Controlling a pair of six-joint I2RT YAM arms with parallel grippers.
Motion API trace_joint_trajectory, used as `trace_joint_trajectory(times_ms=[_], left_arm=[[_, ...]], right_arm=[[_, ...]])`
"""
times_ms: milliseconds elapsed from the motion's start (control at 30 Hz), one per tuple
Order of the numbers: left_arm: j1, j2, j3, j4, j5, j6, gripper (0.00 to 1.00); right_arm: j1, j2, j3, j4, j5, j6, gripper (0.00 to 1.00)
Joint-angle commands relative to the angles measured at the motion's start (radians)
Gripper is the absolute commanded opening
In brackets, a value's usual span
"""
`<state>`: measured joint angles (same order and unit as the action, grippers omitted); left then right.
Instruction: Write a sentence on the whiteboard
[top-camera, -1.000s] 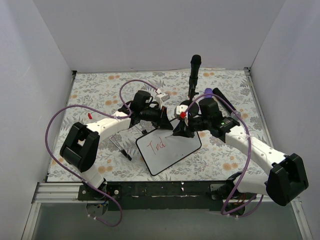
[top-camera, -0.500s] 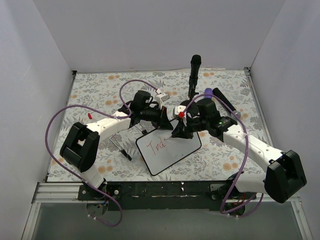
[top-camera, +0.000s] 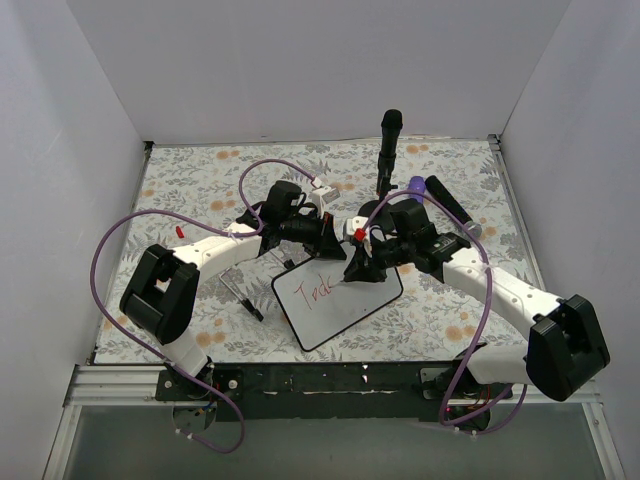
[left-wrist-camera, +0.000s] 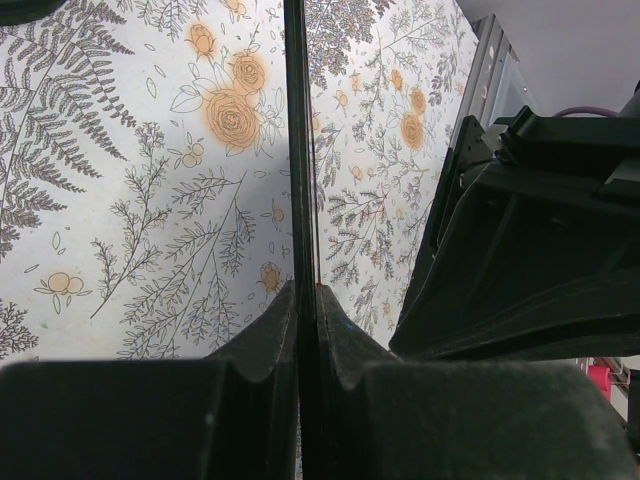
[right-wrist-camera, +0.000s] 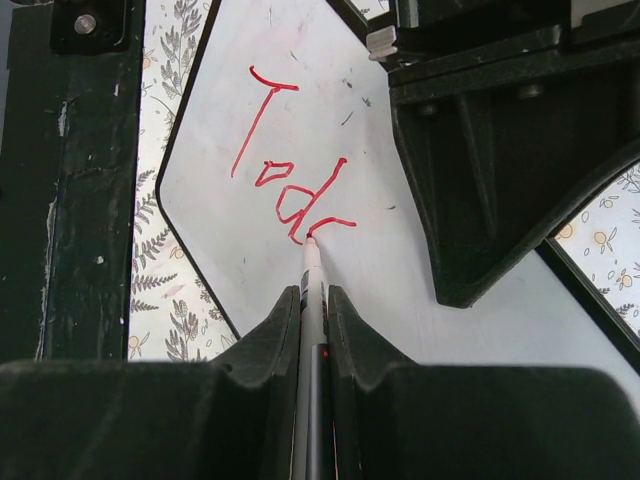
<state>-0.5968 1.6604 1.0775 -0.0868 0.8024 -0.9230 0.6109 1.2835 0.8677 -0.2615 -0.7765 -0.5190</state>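
The whiteboard (top-camera: 345, 310) lies tilted on the floral table, and its black edge (left-wrist-camera: 297, 150) is clamped between the jaws of my left gripper (left-wrist-camera: 303, 290), which grips the board's far edge (top-camera: 335, 240). The sentence (right-wrist-camera: 290, 170) is red marker letters reading roughly "Tod" with a fresh curl after them (top-camera: 318, 291). My right gripper (right-wrist-camera: 313, 292) is shut on a thin marker (right-wrist-camera: 312, 265), whose tip touches the board at the end of the last red stroke. From above, the right gripper (top-camera: 357, 268) stands over the board's upper middle.
A black upright cylinder (top-camera: 388, 150) stands at the back. A dark tube with a purple end (top-camera: 447, 205) lies back right. A small red cap (top-camera: 179, 231) lies at left, and a thin black rod (top-camera: 245, 292) lies beside the board. White walls enclose the table.
The right gripper with the marker has shifted slightly down along the board, and a new red stroke has appeared after the third letter. The left gripper has held still.
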Motion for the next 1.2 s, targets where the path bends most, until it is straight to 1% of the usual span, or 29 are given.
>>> trace_joint_trajectory(times_ms=[0, 767, 933, 1167], left_arm=[[-0.003, -0.033, -0.004, 0.019, -0.006, 0.084, 0.0], [-0.001, -0.024, 0.001, 0.016, 0.0, 0.082, 0.0], [-0.003, -0.024, 0.002, 0.018, -0.002, 0.082, 0.0], [-0.001, -0.03, -0.004, 0.015, -0.002, 0.087, 0.0]], right_arm=[[-0.003, -0.029, 0.002, 0.014, 0.069, -0.026, 0.01], [-0.017, -0.009, 0.099, 0.021, 0.102, 0.001, 0.01], [-0.017, -0.004, 0.094, 0.016, 0.094, -0.003, 0.01], [-0.017, -0.023, 0.045, -0.001, 0.083, -0.027, 0.01]])
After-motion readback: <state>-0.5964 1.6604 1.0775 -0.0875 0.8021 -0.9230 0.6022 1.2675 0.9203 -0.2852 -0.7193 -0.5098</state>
